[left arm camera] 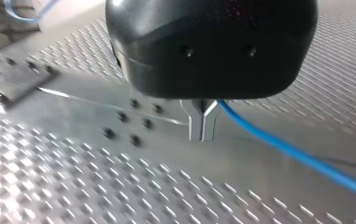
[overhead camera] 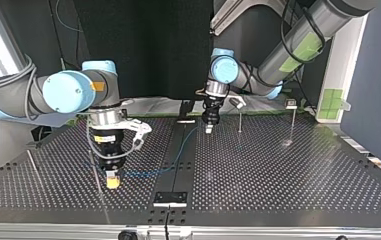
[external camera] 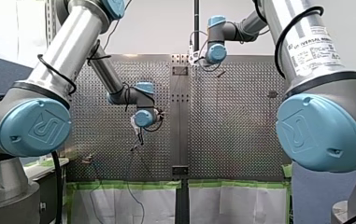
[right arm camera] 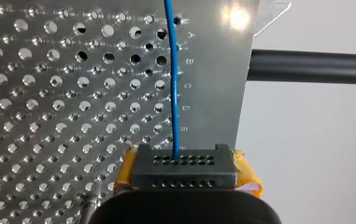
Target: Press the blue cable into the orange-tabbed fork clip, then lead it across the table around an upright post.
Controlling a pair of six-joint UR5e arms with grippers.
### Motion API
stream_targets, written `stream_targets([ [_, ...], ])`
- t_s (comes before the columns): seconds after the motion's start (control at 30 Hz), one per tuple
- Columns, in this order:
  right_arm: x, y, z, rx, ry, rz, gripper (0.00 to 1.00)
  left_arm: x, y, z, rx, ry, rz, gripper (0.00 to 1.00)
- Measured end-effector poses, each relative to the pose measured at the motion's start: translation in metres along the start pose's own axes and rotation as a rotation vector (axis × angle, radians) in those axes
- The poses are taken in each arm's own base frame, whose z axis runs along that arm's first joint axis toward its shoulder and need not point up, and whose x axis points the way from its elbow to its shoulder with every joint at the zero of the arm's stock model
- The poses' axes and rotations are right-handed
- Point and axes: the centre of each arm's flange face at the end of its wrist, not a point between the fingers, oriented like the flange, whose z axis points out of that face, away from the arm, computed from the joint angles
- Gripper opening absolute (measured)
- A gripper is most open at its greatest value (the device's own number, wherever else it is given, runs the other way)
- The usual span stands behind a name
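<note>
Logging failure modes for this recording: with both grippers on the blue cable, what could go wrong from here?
1. The blue cable is pinched by both my left gripper and my right gripper. If the arms pull apart, its curved span could go taut and slip from the narrow metal fingers.
2. In the top view a thin post stands close beside my right gripper. The cable or the gripper might snag on it.
</note>
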Motion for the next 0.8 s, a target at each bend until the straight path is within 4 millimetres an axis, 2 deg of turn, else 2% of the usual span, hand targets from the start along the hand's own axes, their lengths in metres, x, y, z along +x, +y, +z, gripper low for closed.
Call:
stream_targets([
  [0.2,0.000,0.008,0.001,-0.011,-0.004,-0.002,0.00,-0.020,-0.019,0.010,0.036,-0.010,-0.056,0.00],
  [0.8,0.005,0.032,0.003,-0.045,-0.010,-0.016,0.00,-0.062,-0.068,0.040,0.089,-0.029,-0.213,0.00],
])
